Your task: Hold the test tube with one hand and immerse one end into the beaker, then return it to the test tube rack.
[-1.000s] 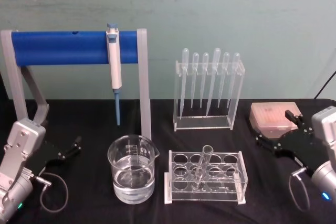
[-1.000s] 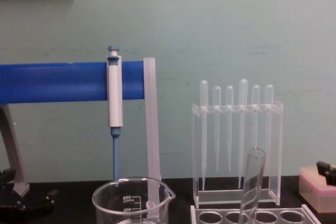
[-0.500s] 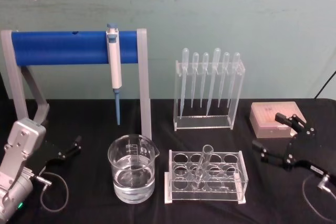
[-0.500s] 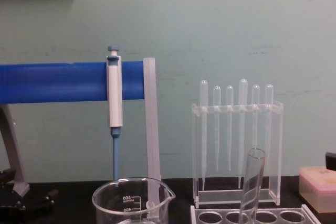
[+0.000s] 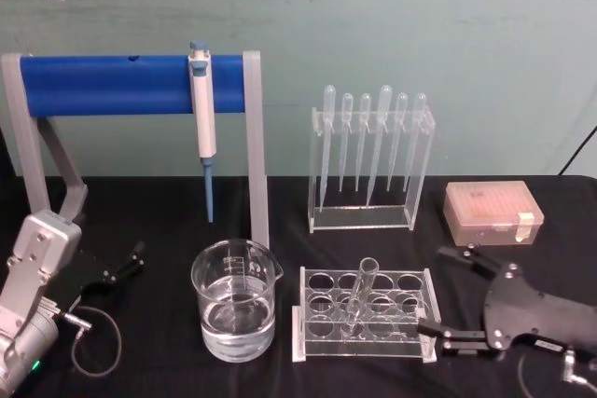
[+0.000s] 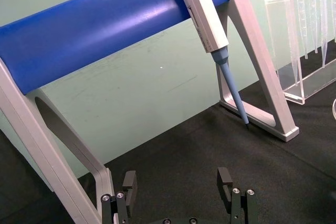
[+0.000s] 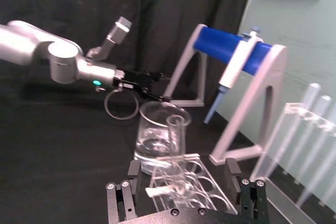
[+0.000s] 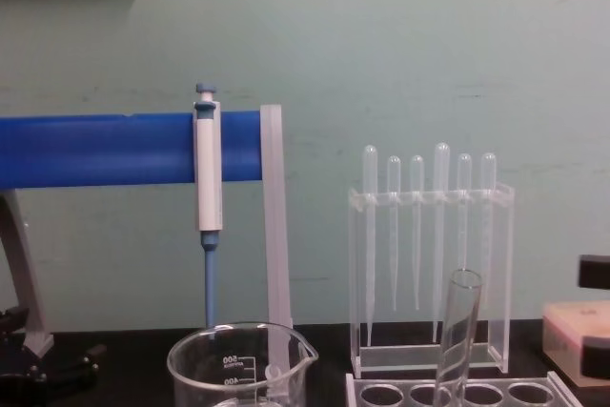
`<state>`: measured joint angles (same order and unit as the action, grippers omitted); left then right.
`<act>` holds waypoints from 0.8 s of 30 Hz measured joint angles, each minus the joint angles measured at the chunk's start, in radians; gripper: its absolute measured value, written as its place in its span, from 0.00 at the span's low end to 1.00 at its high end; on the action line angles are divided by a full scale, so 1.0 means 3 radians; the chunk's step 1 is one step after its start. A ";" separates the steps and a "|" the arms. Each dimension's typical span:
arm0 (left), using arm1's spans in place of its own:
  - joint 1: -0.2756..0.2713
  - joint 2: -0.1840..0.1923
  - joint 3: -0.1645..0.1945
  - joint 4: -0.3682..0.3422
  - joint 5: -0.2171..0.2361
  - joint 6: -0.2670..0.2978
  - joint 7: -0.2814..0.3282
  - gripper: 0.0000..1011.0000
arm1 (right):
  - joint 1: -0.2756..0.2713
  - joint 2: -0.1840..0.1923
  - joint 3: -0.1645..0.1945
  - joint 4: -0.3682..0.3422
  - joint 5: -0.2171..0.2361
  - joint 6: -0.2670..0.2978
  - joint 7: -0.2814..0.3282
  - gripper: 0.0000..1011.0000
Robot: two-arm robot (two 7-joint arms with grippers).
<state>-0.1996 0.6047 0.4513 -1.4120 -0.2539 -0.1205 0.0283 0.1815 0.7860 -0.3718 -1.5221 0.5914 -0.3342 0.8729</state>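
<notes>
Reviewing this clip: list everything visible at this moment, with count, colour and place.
test tube: 1, clear, leaning in the rack
rack: 1, clear, front centre, right of the beaker
beaker: 1, clear, part-filled with liquid, left of centre
pipettor: 1, white and blue, hanging from the stand
stand: 1, blue bar, grey legs, back left
pipettes: 6, clear, upright in their holder
holder: 1, clear, back centre
box: 1, pale pink, right
tablecloth: 1, black
left gripper: 1, black, open, front left
right gripper: 1, black, open, beside the rack's right end
</notes>
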 joint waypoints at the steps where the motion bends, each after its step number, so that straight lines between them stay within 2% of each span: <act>1: 0.0000 0.0000 0.0000 0.0000 0.0000 0.0000 0.0000 0.99 | 0.0029 -0.0033 -0.0025 0.0011 0.0004 0.0021 0.0041 0.99; 11: 0.0000 0.0000 0.0000 0.0000 0.0000 0.0000 0.0000 0.99 | 0.0268 -0.0214 -0.0199 0.0128 -0.0009 0.0206 0.0155 0.99; 24: 0.0000 0.0000 0.0000 0.0000 0.0000 0.0000 0.0000 0.99 | 0.0577 -0.0417 -0.0417 0.0319 -0.0143 0.0435 0.0069 0.99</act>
<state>-0.1995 0.6047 0.4514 -1.4120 -0.2539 -0.1205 0.0283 0.3548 0.6610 -0.4969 -1.4265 0.5485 -0.2037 0.8936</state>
